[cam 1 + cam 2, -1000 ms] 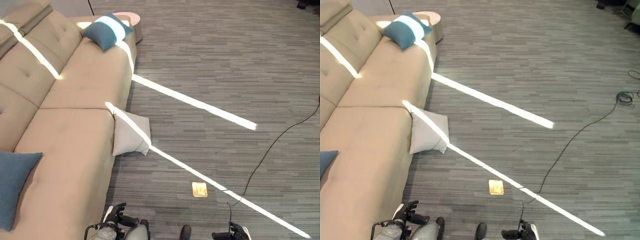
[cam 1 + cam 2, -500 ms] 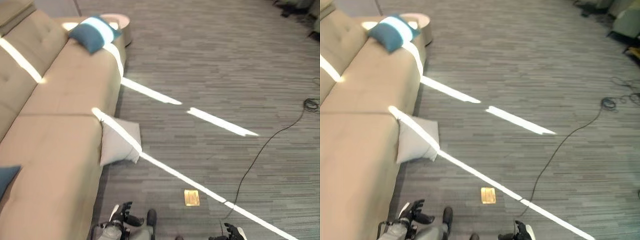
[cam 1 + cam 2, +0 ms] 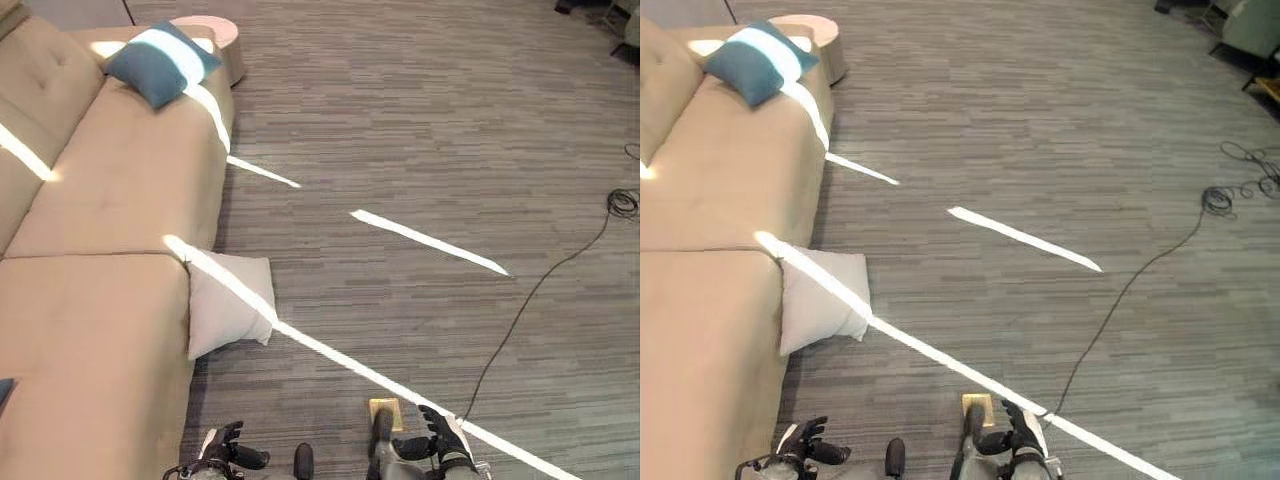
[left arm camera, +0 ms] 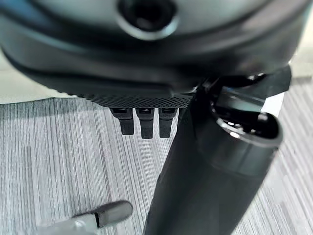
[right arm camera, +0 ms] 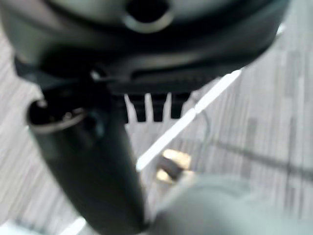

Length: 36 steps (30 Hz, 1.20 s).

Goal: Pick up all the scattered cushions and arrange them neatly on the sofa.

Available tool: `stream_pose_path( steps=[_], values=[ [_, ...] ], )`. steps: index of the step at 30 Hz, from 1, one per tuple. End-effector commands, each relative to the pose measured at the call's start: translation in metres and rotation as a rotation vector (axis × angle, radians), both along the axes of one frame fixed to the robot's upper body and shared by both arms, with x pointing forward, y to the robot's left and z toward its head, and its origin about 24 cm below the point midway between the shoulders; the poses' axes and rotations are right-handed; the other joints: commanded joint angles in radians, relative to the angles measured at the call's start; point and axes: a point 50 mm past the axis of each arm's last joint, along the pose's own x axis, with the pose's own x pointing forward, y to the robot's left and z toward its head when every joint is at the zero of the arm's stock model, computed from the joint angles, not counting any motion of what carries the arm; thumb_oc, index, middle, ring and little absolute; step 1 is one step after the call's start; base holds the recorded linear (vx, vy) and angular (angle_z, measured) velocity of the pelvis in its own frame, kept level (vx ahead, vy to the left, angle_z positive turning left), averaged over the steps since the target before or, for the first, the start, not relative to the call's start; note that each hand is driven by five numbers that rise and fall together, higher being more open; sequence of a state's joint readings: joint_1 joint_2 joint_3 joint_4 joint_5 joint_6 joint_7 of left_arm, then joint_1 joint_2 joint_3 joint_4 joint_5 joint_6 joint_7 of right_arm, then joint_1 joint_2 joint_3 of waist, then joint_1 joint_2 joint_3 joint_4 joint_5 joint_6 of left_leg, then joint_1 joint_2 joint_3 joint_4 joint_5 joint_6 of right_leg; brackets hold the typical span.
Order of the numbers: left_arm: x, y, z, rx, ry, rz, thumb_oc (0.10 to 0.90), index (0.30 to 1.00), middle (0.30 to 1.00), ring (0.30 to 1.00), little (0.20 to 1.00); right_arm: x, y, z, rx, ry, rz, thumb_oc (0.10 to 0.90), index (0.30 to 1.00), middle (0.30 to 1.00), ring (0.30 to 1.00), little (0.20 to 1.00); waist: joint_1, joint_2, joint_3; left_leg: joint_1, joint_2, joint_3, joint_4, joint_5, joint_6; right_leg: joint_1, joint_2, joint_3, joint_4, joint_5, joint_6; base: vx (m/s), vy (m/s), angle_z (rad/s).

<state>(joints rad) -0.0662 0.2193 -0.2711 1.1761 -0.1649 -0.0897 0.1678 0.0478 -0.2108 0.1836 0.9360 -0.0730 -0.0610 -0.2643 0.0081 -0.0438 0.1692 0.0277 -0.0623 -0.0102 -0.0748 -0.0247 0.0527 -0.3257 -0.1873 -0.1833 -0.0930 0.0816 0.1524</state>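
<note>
A white cushion (image 3: pixel 230 303) is leaning against the sofa (image 3: pixel 90 300); a blue one (image 3: pixel 155 65) is lying on it. Both hands, left (image 3: pixel 222 448) and right (image 3: pixel 440 440), are hanging empty with fingers relaxed.

Grey striped carpet floor (image 3: pixel 420 130) with a tan sofa (image 3: pixel 100 300) running along its left edge. A white cushion (image 3: pixel 228 312) sits on the floor, leaning right up against the sofa's front edge. A teal cushion (image 3: pixel 160 62) lies on the sofa's far end — just past it, a small round side table (image 3: pixel 215 30). There's also a small brass floor plate (image 3: pixel 387 410) near the bottom edge.
</note>
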Motion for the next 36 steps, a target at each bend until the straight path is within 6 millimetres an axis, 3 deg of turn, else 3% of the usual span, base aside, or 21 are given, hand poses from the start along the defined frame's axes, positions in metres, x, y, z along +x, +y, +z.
stream_pose_path(
  steps=[1,2,3,4,5,7,8,9,12,14,16,21,24,25,26,28,29,30,31,34,36],
  values=[
    [0.024,-0.014,0.009,-0.037,-0.114,-0.037,0.8,0.9,0.9,0.9,0.9,-0.016,-0.021,0.001,-0.067,0.021,0.01,0.8,0.9,0.9,0.9,0.9,0.016,0.031,-0.057,0.036,0.042,-0.033,0.079,-0.11,-0.072,0.116,0.061,-0.022,0.111,0.03,-0.006,0.49,-0.416,0.95],
    [0.024,-0.016,0.009,-0.043,-0.111,-0.049,0.8,0.9,0.9,0.9,0.9,-0.015,-0.021,0.001,-0.066,0.02,0.008,0.8,0.9,0.9,0.9,0.9,0.015,0.032,-0.06,0.026,0.053,-0.033,0.12,-0.126,-0.083,0.131,0.067,-0.03,0.109,0.019,-0.014,0.34,-0.386,0.96],
    [0.027,-0.019,0.01,-0.055,-0.115,-0.07,0.8,0.9,0.9,0.9,0.9,-0.014,-0.024,0.001,-0.062,0.016,-0.002,0.8,0.9,0.9,0.9,0.9,0.019,0.03,-0.054,-0.024,0.065,-0.024,0.247,-0.102,-0.107,0.165,0.079,-0.034,0.105,-0.003,-0.035,0.17,-0.345,0.97],
    [0.034,-0.021,0.013,-0.069,-0.137,-0.085,0.8,0.9,0.9,0.9,0.9,-0.011,-0.027,0.002,-0.059,0.011,-0.021,0.8,0.9,0.9,0.9,0.9,0.031,0.023,-0.027,-0.142,0.07,-0.018,0.452,-0.043,-0.116,0.199,0.079,-0.037,0.101,-0.021,-0.062,0.14,-0.354,0.73],
    [0.041,-0.021,0.017,-0.071,-0.159,-0.099,0.8,0.9,0.9,0.9,0.9,-0.012,-0.052,0.004,-0.092,0.048,-0.103,0.8,0.9,0.9,0.9,0.9,0.042,0.018,-0.014,-0.193,0.075,-0.025,0.537,-0.016,-0.113,0.218,0.087,-0.043,0.096,-0.033,-0.077,0.11,-0.27,0.21],
    [0.045,-0.026,0.018,-0.073,-0.161,-0.136,0.8,0.9,0.9,0.9,0.9,-0.022,-0.059,0.001,-0.095,0.082,-0.141,0.8,0.9,0.9,0.9,0.9,0.064,-0.002,-0.001,-0.253,0.086,-0.003,0.621,0.001,-0.095,0.263,0.099,-0.043,0.083,-0.061,-0.099,0.34,-0.267,-0.2],
    [0.044,-0.032,0.015,-0.074,-0.136,-0.158,0.8,0.9,0.9,0.9,0.9,-0.028,-0.058,-0.001,-0.088,0.095,-0.147,0.8,0.9,0.9,0.9,0.9,0.066,-0.012,-0.012,-0.288,0.072,0.03,0.51,-0.052,-0.083,0.295,0.104,-0.051,0.066,-0.089,-0.093,0.49,-0.203,-0.49],
    [0.044,-0.034,0.015,-0.073,-0.132,-0.17,0.8,0.9,0.9,0.9,0.9,-0.028,-0.058,-0.002,-0.086,0.096,-0.149,0.8,0.9,0.9,0.9,0.9,0.065,-0.012,-0.015,-0.291,0.07,0.049,0.452,-0.048,-0.083,0.307,0.107,-0.059,0.062,-0.1,-0.089,0.43,-0.089,-0.18],
    [0.044,-0.036,0.015,-0.068,-0.134,-0.192,0.8,0.9,0.9,0.9,0.9,-0.029,-0.054,-0.003,-0.08,0.095,-0.141,0.8,0.9,0.9,0.9,0.9,0.075,0.008,-0.027,-0.332,0.062,0.094,0.281,0.048,-0.093,0.342,0.145,-0.061,0.055,-0.131,-0.089,0.22,0.003,0.05],
    [0.04,-0.033,0.013,-0.071,-0.124,-0.181,0.8,0.9,0.9,0.9,0.9,-0.03,-0.052,-0.004,-0.077,0.115,-0.125,0.8,0.9,0.9,0.9,0.9,0.094,0.014,-0.031,-0.311,0.049,0.078,0.209,0.063,-0.097,0.366,0.166,-0.036,0.075,-0.161,-0.092,0.33,0.049,-0.61],
    [0.034,-0.029,0.011,-0.07,-0.109,-0.159,0.8,0.9,0.9,0.9,0.9,-0.033,-0.052,-0.005,-0.079,0.131,-0.101,0.8,0.9,0.9,0.9,0.9,0.1,0.001,-0.054,-0.287,0.025,0.049,0.212,0.054,-0.083,0.374,0.157,-0.039,0.114,-0.18,-0.085,0.34,0.06,-0.92],
    [0.03,-0.02,0.01,-0.065,-0.099,-0.135,0.8,0.9,0.9,0.9,0.9,-0.029,-0.056,-0.005,-0.087,0.153,-0.074,0.8,0.9,0.9,0.9,0.9,0.138,-0.018,-0.075,-0.239,0.007,0.055,0.218,0.0,-0.05,0.372,0.115,-0.049,0.219,-0.194,-0.05,0.19,0.091,0.35],
    [0.029,-0.013,0.012,-0.057,-0.104,-0.114,0.8,0.9,0.9,0.9,0.9,-0.024,-0.058,-0.003,-0.088,0.157,-0.066,0.8,0.9,0.9,0.9,0.9,0.138,-0.007,-0.065,-0.189,0.001,0.029,0.21,-0.025,-0.012,0.27,0.072,-0.053,0.454,-0.11,-0.002,0.13,0.111,0.48],
    [0.029,-0.013,0.012,-0.057,-0.104,-0.114,0.8,0.9,0.9,0.9,0.9,-0.024,-0.058,-0.003,-0.088,0.157,-0.066,0.8,0.9,0.9,0.9,0.9,0.138,-0.008,-0.065,-0.19,0.0,0.029,0.211,-0.025,-0.012,0.268,0.071,-0.052,0.457,-0.111,-0.002,0.09,0.061,0.21],
    [0.028,-0.008,0.012,-0.044,-0.099,-0.111,0.8,0.9,0.9,0.9,0.9,-0.021,-0.058,-0.003,-0.086,0.15,-0.059,0.8,0.9,0.9,0.9,0.9,0.134,0.005,-0.056,-0.17,0.004,0.003,0.204,-0.03,0.002,0.218,0.068,-0.034,0.557,-0.083,0.007,0.06,0.038,0.56],
    [0.026,-0.006,0.012,-0.038,-0.096,-0.109,0.8,0.9,0.9,0.9,0.9,-0.019,-0.057,-0.002,-0.084,0.146,-0.059,0.8,0.9,0.9,0.9,0.9,0.13,0.01,-0.052,-0.149,0.001,-0.023,0.194,-0.033,0.005,0.188,0.071,-0.018,0.574,-0.089,-0.004,0.1,0.019,0.68],
    [0.026,-0.006,0.012,-0.038,-0.096,-0.109,0.8,0.9,0.9,0.9,0.9,-0.019,-0.057,-0.002,-0.085,0.146,-0.059,0.8,0.9,0.9,0.9,0.9,0.129,0.01,-0.053,-0.149,0.002,-0.024,0.194,-0.032,0.005,0.188,0.071,-0.018,0.574,-0.089,-0.004,0.2,-0.071,0.77],
    [0.023,-0.005,0.01,-0.031,-0.083,-0.114,0.8,0.9,0.9,0.9,0.9,-0.021,-0.058,-0.003,-0.084,0.156,-0.066,0.8,0.9,0.9,0.9,0.9,0.115,0.012,-0.05,-0.12,-0.005,-0.065,0.171,-0.03,-0.002,0.166,0.104,0.041,0.46,-0.13,-0.029,0.19,-0.105,0.68],
    [0.022,-0.006,0.009,-0.029,-0.077,-0.123,0.8,0.9,0.9,0.9,0.9,-0.022,-0.059,-0.003,-0.083,0.156,-0.075,0.8,0.9,0.9,0.9,0.9,0.106,0.01,-0.048,-0.109,-0.011,-0.079,0.161,-0.031,-0.005,0.154,0.122,0.075,0.408,-0.132,-0.032,0.24,-0.134,0.76],
    [0.022,-0.01,0.007,-0.023,-0.053,-0.16,0.8,0.9,0.9,0.9,0.9,-0.028,-0.061,-0.005,-0.075,0.173,-0.104,0.8,0.9,0.9,0.9,0.9,0.073,-0.004,-0.051,-0.086,-0.042,-0.139,0.13,-0.021,-0.021,0.142,0.162,0.175,0.238,-0.086,-0.032,0.13,-0.075,1.15],
    [0.018,-0.01,0.005,-0.023,-0.038,-0.151,0.8,0.9,0.9,0.9,0.9,-0.032,-0.061,-0.006,-0.08,0.184,-0.099,0.8,0.9,0.9,0.9,0.9,0.071,-0.007,-0.056,-0.078,-0.041,-0.149,0.12,-0.025,-0.031,0.172,0.138,0.133,0.19,-0.07,-0.025,0.09,-0.109,1.18]
  ],
)
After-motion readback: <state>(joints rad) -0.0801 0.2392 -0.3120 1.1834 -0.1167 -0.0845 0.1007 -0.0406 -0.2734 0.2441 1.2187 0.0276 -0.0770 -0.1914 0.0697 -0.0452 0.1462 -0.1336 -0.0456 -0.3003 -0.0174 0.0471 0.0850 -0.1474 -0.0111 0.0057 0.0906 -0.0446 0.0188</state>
